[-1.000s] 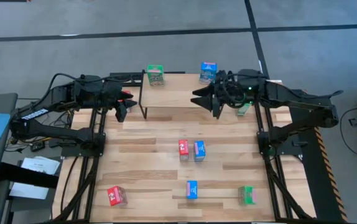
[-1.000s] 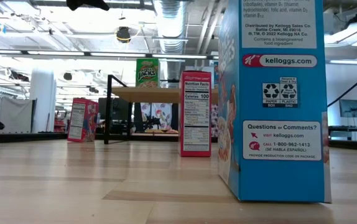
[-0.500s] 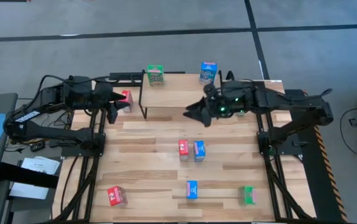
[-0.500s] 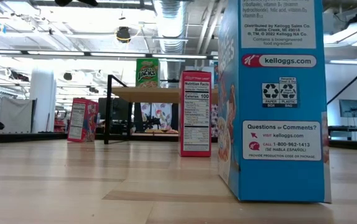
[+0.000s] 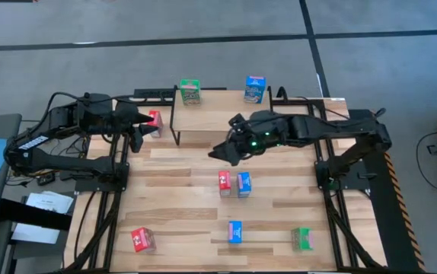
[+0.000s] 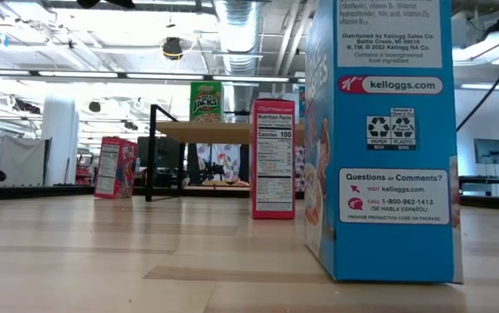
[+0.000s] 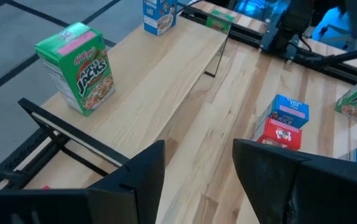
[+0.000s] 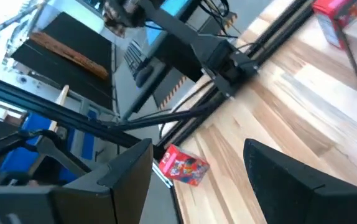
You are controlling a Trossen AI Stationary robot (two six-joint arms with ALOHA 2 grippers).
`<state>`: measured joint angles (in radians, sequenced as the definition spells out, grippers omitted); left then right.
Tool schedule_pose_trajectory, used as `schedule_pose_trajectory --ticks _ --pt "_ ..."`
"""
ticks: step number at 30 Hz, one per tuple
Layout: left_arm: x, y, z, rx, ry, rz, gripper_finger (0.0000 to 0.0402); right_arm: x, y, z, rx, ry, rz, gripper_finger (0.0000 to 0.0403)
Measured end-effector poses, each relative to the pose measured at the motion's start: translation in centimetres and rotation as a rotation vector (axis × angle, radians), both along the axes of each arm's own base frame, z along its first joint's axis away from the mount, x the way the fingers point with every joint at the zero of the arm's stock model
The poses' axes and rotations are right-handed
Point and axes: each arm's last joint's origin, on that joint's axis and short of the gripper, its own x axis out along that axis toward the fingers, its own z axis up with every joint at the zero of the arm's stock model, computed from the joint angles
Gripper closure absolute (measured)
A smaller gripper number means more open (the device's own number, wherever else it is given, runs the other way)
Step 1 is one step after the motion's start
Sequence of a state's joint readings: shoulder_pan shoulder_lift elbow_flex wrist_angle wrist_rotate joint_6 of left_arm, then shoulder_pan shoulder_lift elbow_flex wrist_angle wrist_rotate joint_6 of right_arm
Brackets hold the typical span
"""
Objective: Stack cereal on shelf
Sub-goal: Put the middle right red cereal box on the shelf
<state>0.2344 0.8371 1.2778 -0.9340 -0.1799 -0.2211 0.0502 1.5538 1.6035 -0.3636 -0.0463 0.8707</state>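
Moved: right hand (image 5: 220,154) has swung off the shelf (image 5: 211,120) toward mid-counter; left hand (image 5: 144,135) has pulled back a little, beside a red box (image 5: 154,119).
Hands: right fingers wide, empty; left narrower, empty.
Cereal: green box (image 5: 190,92) and blue box (image 5: 255,89) on the shelf; red/blue pair (image 5: 234,183) just ahead of the right hand; others near the counter's front edge.
Handling: light, stiff cardboard, probably crushable; pinch the narrow sides, mid-height.
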Motion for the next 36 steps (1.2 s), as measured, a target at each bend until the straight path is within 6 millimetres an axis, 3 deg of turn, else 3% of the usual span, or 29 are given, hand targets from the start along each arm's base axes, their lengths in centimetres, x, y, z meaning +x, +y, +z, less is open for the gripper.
schedule_pose_trajectory --ticks 5,8,15,19,27,36 --pt "-0.1 0.0 -0.2 -0.005 0.019 0.000 0.0226 1.5 0.2 1.0 -0.031 0.103 0.014 0.0127" --pt "-0.1 0.0 -0.2 -0.006 0.026 0.000 0.0226 2.2 0.0 0.3 -0.023 0.232 -0.021 0.0127" --pt "-0.1 0.0 -0.2 -0.006 0.027 0.000 0.0226 3.2 -0.8 -3.4 0.019 0.589 -0.091 0.0127" --pt "-0.1 0.0 -0.2 -0.006 0.026 -0.001 0.0226 3.6 -0.9 -5.1 0.035 0.701 -0.126 0.0127" --pt "-0.1 -0.1 -0.2 -0.014 0.025 -0.016 0.0226 4.5 -0.3 -7.5 0.062 0.815 -0.147 0.0127" --pt "-0.1 -0.1 -0.2 -0.014 0.025 -0.015 0.0226 4.9 1.9 -10.0 0.068 0.954 -0.167 0.0127"
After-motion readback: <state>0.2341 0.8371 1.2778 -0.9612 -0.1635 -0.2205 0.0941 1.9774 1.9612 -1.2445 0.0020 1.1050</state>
